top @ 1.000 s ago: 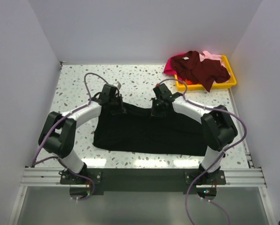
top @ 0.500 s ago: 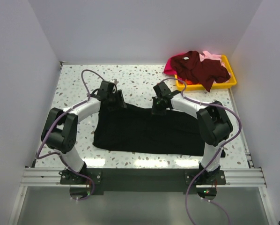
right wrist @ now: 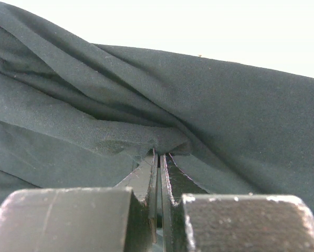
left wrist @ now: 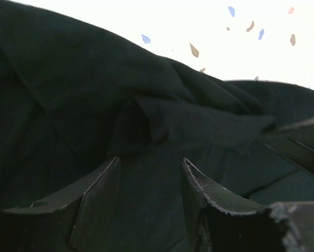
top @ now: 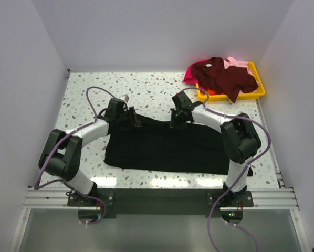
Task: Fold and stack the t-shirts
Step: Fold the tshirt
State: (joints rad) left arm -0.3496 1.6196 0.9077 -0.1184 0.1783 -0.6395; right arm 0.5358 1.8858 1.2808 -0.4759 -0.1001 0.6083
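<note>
Gripping: right hand [right wrist: 158,156] is clenched on a pinched fold of the black t-shirt [right wrist: 225,105], fingers pressed together, cloth bunched at the tips.
Right hand place: on the black t-shirt's far edge, a bit right of its middle.
Left hand [left wrist: 150,164]: released, fingers apart, nothing between them. Black cloth lies just under it, with a small raised fold past the tips.
Left hand place: over the black t-shirt's far edge, left of its middle.
Black t-shirt: spread wide and mostly flat on the counter [top: 146,86], between the two arms. Its far edge is wrinkled where the hands sit.
Counter: white, speckled, bare beyond the black t-shirt's far edge.
Maroon t-shirt [top: 225,76]: well apart from the black t-shirt, beyond its far-right corner, crumpled over the yellow tray [top: 258,90].
Magenta t-shirt [top: 190,77]: under the maroon one, on the side nearer the black t-shirt, hanging over the tray's edge.
Pale pink t-shirt [top: 238,63]: peeks out behind the maroon one, on the side farthest from the black t-shirt.
</note>
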